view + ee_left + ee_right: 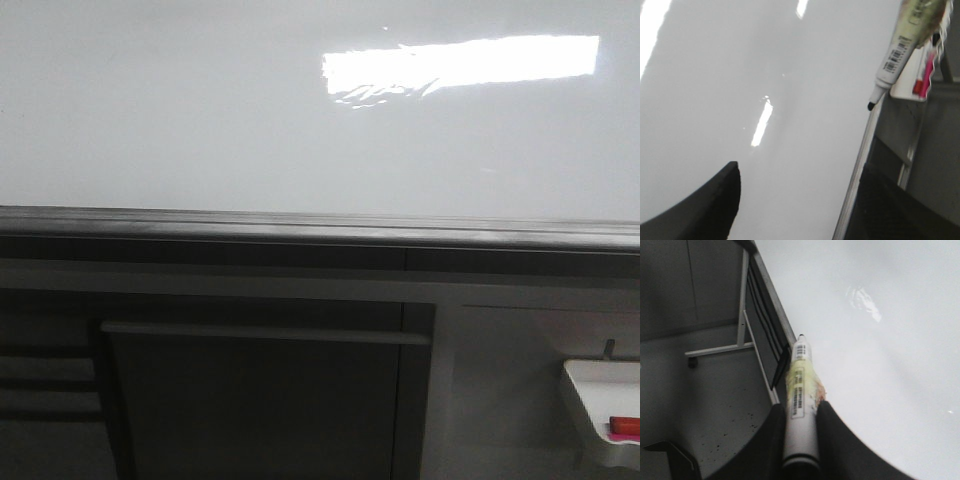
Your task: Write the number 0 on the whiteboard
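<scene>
In the front view you see the whiteboard [200, 120] filling the upper part, glossy white, with a bright rectangular glare [465, 60] and a few thin dark strokes at the glare's lower left edge; whether these are the number 0 you cannot tell. Below the board runs its grey edge rail [320, 228], and at the lower right corner sits a small white tray [600, 390] holding a red item [625, 424]. No arm appears in this view. In the right wrist view, the right gripper [801, 412] is closed around a marker [800, 405], with its black tip close to the board's edge rail. In the left wrist view you see both dark fingers [705, 210] of the left gripper spread wide apart, so it is open; the marker tip hangs just beside the rail.
</scene>
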Robot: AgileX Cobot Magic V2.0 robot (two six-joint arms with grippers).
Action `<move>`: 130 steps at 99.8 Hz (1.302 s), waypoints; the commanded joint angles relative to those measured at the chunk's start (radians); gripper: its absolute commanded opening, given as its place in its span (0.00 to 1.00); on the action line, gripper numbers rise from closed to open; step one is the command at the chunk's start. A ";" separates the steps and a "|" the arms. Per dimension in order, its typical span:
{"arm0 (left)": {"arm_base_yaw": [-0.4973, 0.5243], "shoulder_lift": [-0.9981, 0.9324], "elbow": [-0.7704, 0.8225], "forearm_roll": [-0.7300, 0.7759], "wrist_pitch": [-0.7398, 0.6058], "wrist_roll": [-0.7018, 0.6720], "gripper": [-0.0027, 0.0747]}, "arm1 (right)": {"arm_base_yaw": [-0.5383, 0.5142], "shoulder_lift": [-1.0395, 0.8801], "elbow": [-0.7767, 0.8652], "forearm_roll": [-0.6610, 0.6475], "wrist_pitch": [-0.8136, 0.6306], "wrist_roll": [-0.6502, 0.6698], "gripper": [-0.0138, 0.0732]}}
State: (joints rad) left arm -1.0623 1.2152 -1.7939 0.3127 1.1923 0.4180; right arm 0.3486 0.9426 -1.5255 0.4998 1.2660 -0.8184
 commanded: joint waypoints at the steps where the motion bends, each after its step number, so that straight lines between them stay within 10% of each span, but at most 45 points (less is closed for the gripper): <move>1: -0.003 -0.091 -0.032 0.020 -0.117 -0.128 0.63 | 0.000 -0.049 -0.024 -0.036 -0.101 0.041 0.22; 23: -0.003 -0.286 0.072 0.025 -0.198 -0.336 0.63 | 0.000 -0.126 -0.024 -0.181 -0.082 0.186 0.23; 71: -0.003 -0.815 0.992 0.046 -0.604 -0.747 0.63 | 0.000 -0.250 0.198 -0.451 0.018 0.420 0.23; 130: -0.003 -0.810 1.065 0.046 -0.640 -0.771 0.63 | 0.000 -0.187 0.516 -0.597 -0.415 0.762 0.23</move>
State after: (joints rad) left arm -1.0623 0.3881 -0.7036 0.3461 0.6319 -0.3437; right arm 0.3486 0.7148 -0.9896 -0.0578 0.9560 -0.0908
